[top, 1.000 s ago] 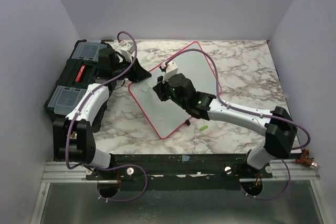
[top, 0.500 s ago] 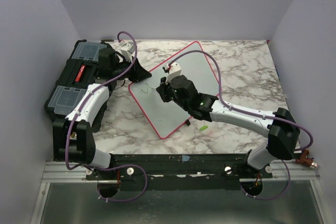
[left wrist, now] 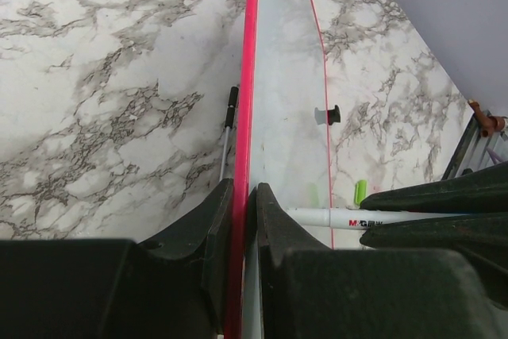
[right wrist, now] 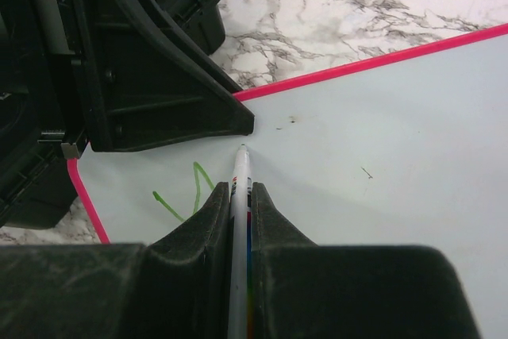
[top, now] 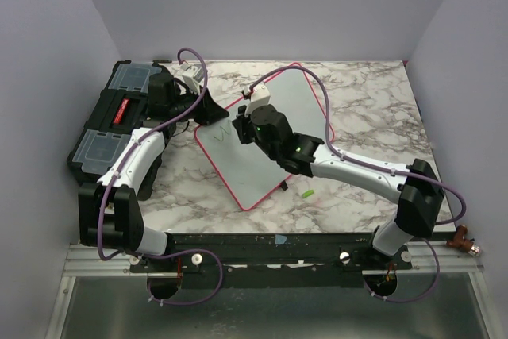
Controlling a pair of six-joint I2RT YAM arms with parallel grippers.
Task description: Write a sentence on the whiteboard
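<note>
The whiteboard, white with a pink rim, is held up at a tilt above the marble table. My left gripper is shut on its rim at the left corner; in the left wrist view the jaws pinch the pink rim. Over the same corner, my right gripper is shut on a white marker, whose tip rests on the whiteboard just short of the left gripper's fingers. Of the sentence, only a short green zigzag stroke shows, left of the marker. The marker also shows in the left wrist view.
A black toolbox with clear lid compartments stands at the left, under my left arm. A green marker cap lies on the table just off the board's near corner. A thin dark rod lies beside the board's rim.
My right gripper has carried the marker a little way up the board, and the green stroke has grown. The left gripper still holds the rim in the same place.
</note>
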